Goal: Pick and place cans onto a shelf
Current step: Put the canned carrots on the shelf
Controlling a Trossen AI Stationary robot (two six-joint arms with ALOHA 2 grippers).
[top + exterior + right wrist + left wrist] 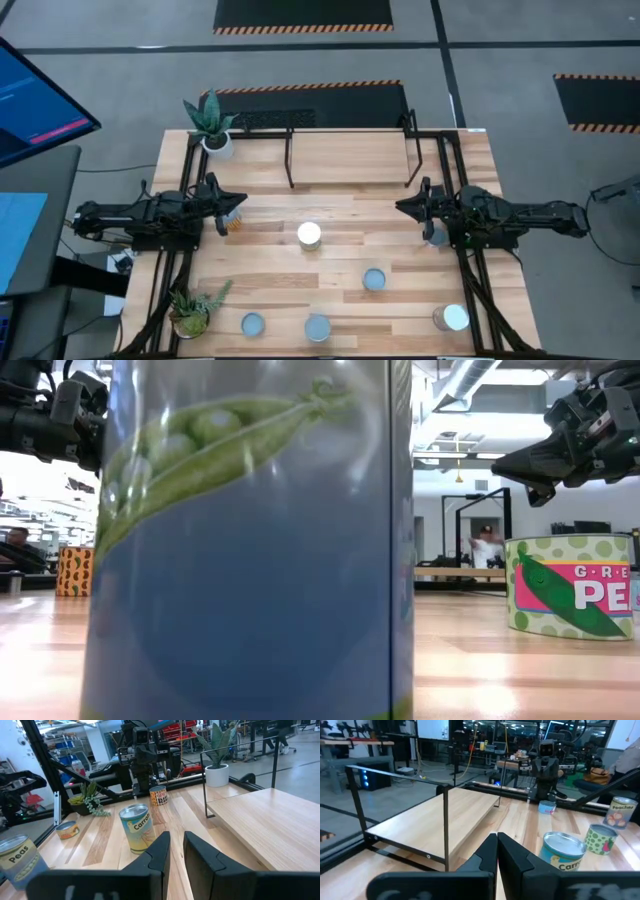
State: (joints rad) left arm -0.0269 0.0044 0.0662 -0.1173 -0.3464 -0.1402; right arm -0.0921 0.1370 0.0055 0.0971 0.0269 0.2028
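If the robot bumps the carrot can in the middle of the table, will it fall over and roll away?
Probably not from a soft bump: the carrot can stands upright on its flat bottom. It is taller than it is wide, so a hard knock near the top might tip it. Once on its round side, it would likely roll across the smooth table.

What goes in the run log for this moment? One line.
left hand: shut, empty | right hand: slightly open, empty | cans: on table | shelf: bare

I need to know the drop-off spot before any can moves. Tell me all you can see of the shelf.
The shelf is a low light-wood board on a thin black metal frame with slim legs, standing level at the table's far edge, between the two arms. Its top is bare; no can is on it and neither gripper touches it. A potted plant stands beside one end.
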